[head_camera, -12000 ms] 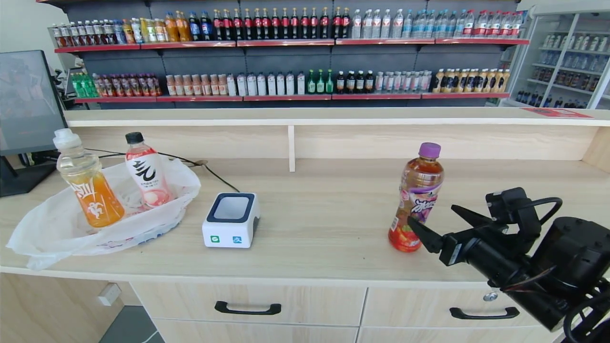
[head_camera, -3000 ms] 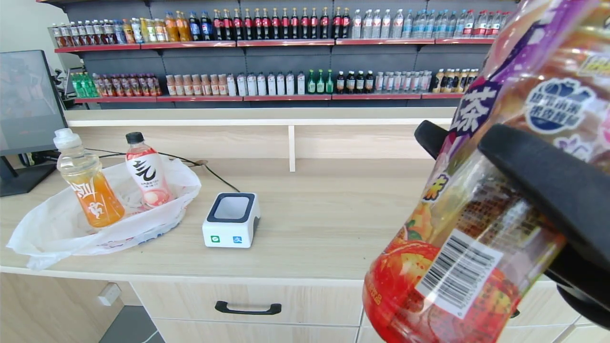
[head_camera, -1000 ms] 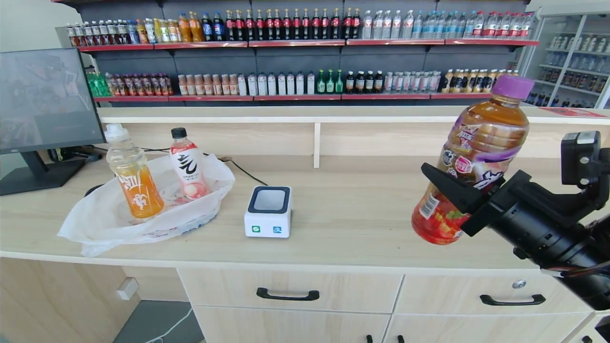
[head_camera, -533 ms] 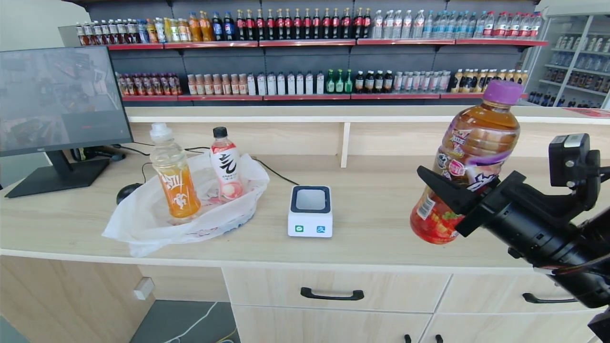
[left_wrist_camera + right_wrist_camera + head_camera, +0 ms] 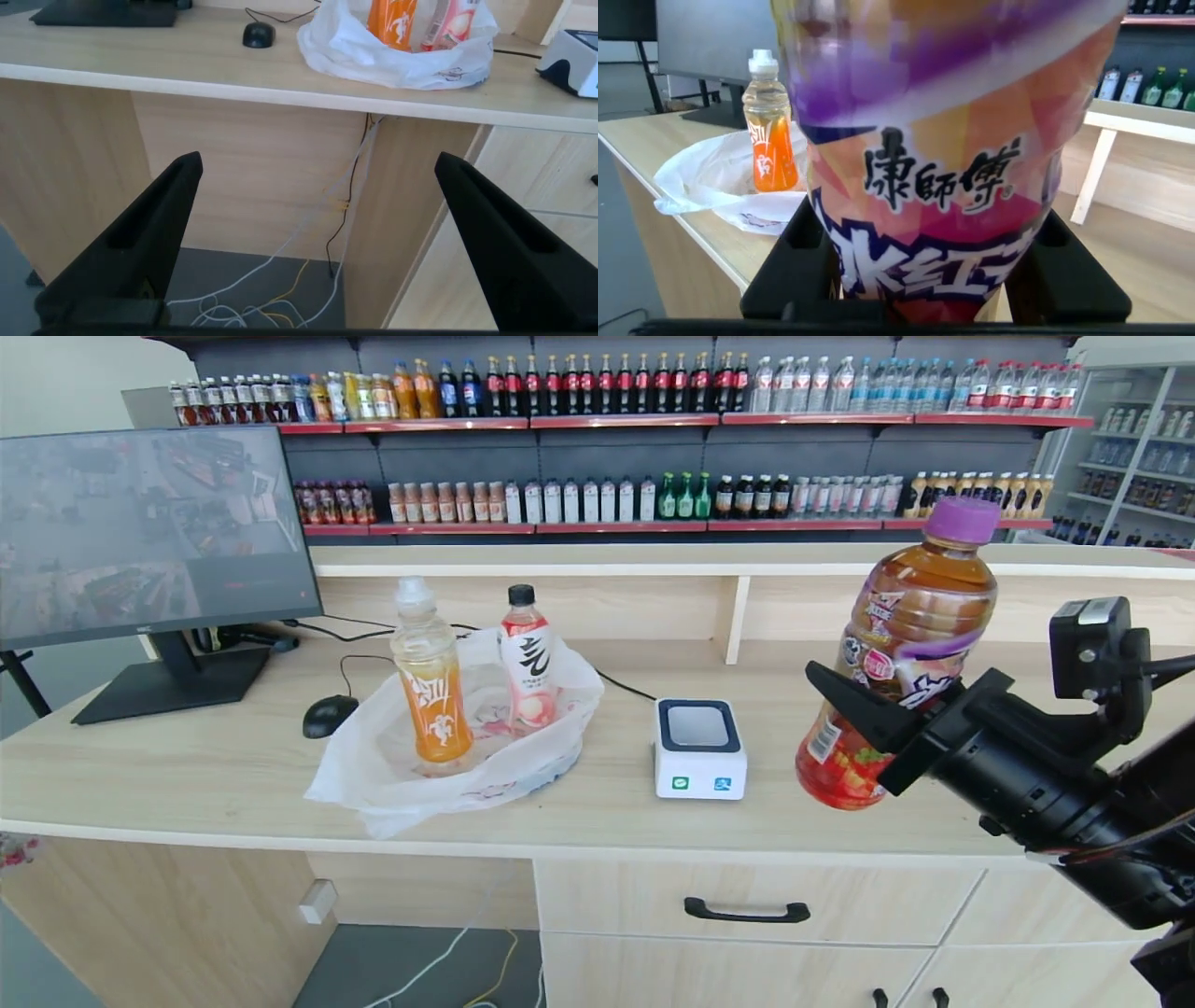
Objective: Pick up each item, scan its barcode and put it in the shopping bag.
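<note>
My right gripper (image 5: 866, 707) is shut on a purple-capped tea bottle (image 5: 910, 635) with an orange and red label, held upright and slightly tilted above the counter, to the right of the white barcode scanner (image 5: 698, 762). In the right wrist view the bottle (image 5: 938, 140) stands between the black fingers (image 5: 796, 266). The white shopping bag (image 5: 523, 770) lies left of the scanner with an orange drink bottle (image 5: 430, 695) and a pink-labelled bottle (image 5: 527, 663) standing in it. My left gripper (image 5: 318, 243) hangs open below counter height, in front of the cabinet, with nothing between its fingers.
A monitor (image 5: 149, 541) and a black mouse (image 5: 329, 716) sit at the counter's left. A cable (image 5: 625, 686) runs behind the scanner. A raised ledge (image 5: 747, 560) backs the counter (image 5: 233, 775); drawers (image 5: 747, 910) are below. Cables (image 5: 327, 271) hang under the counter.
The whole head picture has shifted right, so the camera has moved; bag and scanner keep their places on the counter. My right gripper still holds the tea bottle raised.
</note>
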`<state>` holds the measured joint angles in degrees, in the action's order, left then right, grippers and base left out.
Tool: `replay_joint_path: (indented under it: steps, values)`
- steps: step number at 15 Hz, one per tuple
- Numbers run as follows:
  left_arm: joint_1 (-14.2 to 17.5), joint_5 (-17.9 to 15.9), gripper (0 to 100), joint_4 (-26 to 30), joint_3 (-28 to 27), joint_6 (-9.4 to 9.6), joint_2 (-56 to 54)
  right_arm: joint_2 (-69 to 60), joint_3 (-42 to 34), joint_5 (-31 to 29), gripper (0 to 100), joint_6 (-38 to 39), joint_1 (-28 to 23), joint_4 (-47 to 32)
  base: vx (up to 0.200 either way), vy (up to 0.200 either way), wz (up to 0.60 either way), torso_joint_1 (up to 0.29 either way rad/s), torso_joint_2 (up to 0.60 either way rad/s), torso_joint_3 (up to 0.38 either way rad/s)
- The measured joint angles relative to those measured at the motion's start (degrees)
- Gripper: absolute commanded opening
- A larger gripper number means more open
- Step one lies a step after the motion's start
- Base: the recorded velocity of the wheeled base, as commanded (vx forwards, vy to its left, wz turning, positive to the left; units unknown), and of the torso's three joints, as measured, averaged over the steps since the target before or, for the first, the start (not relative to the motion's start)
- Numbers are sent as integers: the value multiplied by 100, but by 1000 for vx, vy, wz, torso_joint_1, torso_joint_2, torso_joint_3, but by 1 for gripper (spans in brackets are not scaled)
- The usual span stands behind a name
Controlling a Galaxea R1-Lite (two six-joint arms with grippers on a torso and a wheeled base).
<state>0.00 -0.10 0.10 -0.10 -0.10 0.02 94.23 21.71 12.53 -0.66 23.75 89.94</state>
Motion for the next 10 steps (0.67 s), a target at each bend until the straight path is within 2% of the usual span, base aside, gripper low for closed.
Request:
replay_joint_path:
  steps: [7, 10]
  values:
    - [2, 2, 100, 0, 0, -17, 0, 224, 262, 282, 0, -374, -57, 0, 0, 200, 0, 2, 5, 2]
    - [-5, 5, 100, 1, 0, -11, 0, 601, 935, 339, 0, -1304, -106, 5, 0, 0, 0, 0, 0, 0]
